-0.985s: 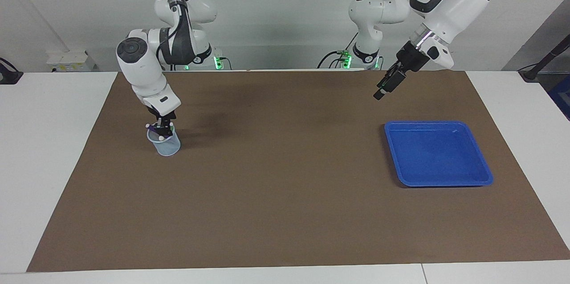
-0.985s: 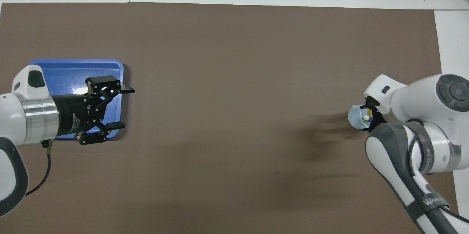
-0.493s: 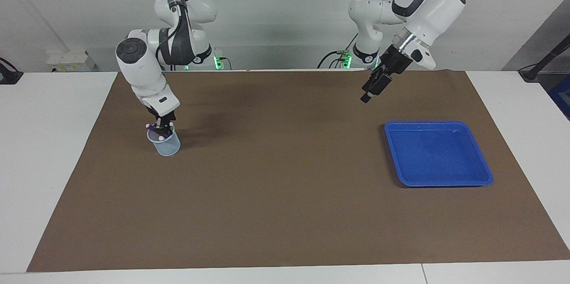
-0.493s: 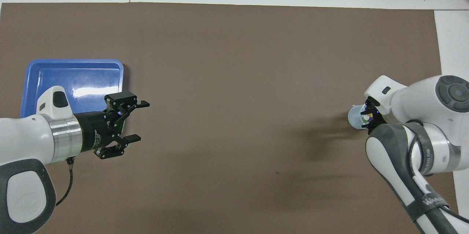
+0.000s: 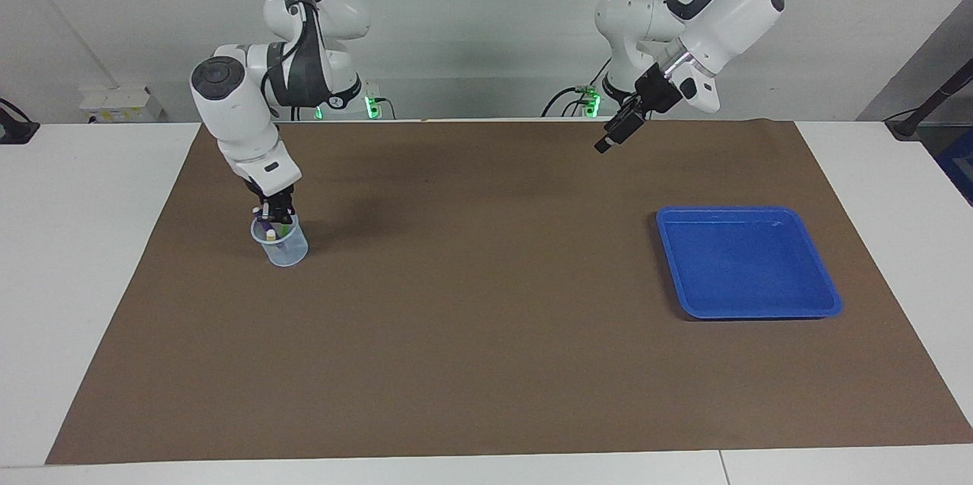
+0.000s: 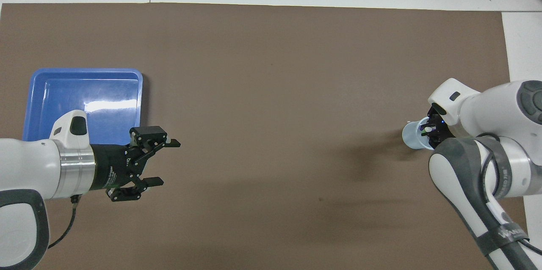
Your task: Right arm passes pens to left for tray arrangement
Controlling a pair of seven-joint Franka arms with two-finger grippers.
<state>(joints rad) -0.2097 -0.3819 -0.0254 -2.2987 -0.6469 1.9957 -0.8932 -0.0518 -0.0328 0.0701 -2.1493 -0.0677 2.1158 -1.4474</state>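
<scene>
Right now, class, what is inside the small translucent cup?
Pens stand in the cup: a pale cap and a bit of green show. The right gripper, shut, reaches into its mouth and covers the other pens' tops.

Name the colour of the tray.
Bright blue; the tray shows best in the facing view.

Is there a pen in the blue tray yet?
No, the blue tray holds nothing in the facing view; the pens are at the cup.

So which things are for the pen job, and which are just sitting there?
For the job: pens in the cup, blue tray, right gripper shut at the cup, left gripper open, up in the air.
Just there: brown mat, white table.
</scene>
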